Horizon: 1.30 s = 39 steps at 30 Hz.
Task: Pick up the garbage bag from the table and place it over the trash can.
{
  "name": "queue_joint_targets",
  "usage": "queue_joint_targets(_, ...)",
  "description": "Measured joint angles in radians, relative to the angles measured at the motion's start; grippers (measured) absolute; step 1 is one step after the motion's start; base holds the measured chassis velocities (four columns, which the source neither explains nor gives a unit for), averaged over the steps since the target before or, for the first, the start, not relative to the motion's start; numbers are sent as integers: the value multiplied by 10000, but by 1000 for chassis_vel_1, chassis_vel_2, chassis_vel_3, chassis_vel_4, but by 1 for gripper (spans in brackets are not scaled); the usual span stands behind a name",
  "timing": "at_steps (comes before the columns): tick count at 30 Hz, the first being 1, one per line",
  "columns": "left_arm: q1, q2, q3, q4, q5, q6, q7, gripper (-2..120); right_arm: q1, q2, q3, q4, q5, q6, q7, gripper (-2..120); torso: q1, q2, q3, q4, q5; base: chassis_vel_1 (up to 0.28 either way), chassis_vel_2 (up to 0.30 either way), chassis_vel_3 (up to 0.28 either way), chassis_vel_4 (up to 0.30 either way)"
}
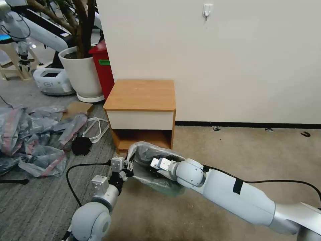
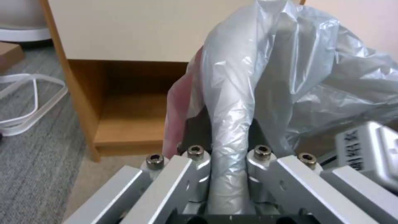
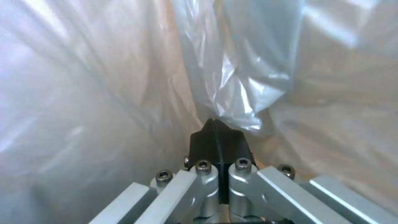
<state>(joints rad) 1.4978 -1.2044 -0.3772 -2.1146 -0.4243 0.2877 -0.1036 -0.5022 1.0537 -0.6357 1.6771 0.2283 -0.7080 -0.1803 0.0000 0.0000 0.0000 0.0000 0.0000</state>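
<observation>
The garbage bag (image 1: 147, 152) is a grey translucent film with a pink band, held low just in front of the table (image 1: 140, 93), spread between both grippers. My left gripper (image 1: 128, 165) is shut on a bunched fold of the bag (image 2: 232, 93) at its left edge, the fold running between the fingers (image 2: 199, 124). My right gripper (image 1: 152, 167) reaches into the bag from the right. In the right wrist view its black tips (image 3: 215, 123) meet, with no film between them. The trash can is hidden behind the bag and arms. The table's top is bare.
A heap of similar grey-pink bags (image 1: 33, 134) lies on the floor at the left, with a white cable (image 1: 97, 129) and a black object (image 1: 81, 145) beside it. A white plant pot (image 1: 82, 72) and a red bin (image 1: 103, 67) stand left of the table. Beige carpet lies open to the right.
</observation>
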Motion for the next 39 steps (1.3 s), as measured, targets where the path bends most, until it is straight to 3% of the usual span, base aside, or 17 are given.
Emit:
queue_joint_targets(13,-163,75,-153,253,-257,8,-110,5,288,-809,-50,1073,339,0,54,0,-1,0,0,0,1,0,0,0,0)
queue_joint_targets(23,-327,28,-179,407,-906,194,-462,5,311,-2242,631,2922,1003,0,78,0,0,0,0,0,0,0,0,0,0)
queue_joint_targets(26,-319,46,-174,420,-1179,225,-590,5,-54,-2838,1475,3676,1252,4,65,0,-1,0,0,3,1,0,0,0,0)
queue_joint_targets(28,-277,131,-207,353,-1723,346,-811,5,-999,-3545,3187,4480,1809,65,39,0,0,0,0,-1,2,0,0,0,0)
queue_joint_targets(29,-258,161,-238,300,-1930,399,-900,5,-1362,-3741,3822,4663,1955,133,46,0,-1,1,0,-2,3,0,0,0,0)
queue_joint_targets(30,-258,161,-238,300,-1930,399,-900,5,-1362,-3741,3822,4663,1955,133,46,0,-1,1,0,-2,3,0,0,0,0)
queue_joint_targets(31,-228,196,-284,217,-2298,497,-1050,5,-1946,-3955,4785,4869,2059,331,61,0,-1,1,0,-3,1,0,0,0,0)
queue_joint_targets(33,-162,207,-361,87,-2846,613,-1290,5,-2750,-4013,6105,5043,2046,764,306,0,-1,2,-1,-3,1,0,0,0,0)
queue_joint_targets(34,-162,207,-361,87,-2846,613,-1290,5,-2750,-4013,6105,5043,2046,764,306,0,-1,2,-1,-3,1,0,0,0,0)
queue_joint_targets(36,-54,204,-422,-90,-3498,770,-1636,5,-3668,-3832,7383,5250,2388,1337,1346,0,-1,1,-1,0,3,0,0,0,0)
queue_joint_targets(37,39,167,-446,-224,-3927,841,-1928,5,-4470,-3546,8483,5358,2656,1923,1936,0,-1,1,0,1,3,0,0,0,0)
queue_joint_targets(39,89,139,-448,-298,-4105,868,-2076,5,-4806,-3419,8924,5392,2774,2301,2094,0,-1,2,0,0,1,0,0,0,0)
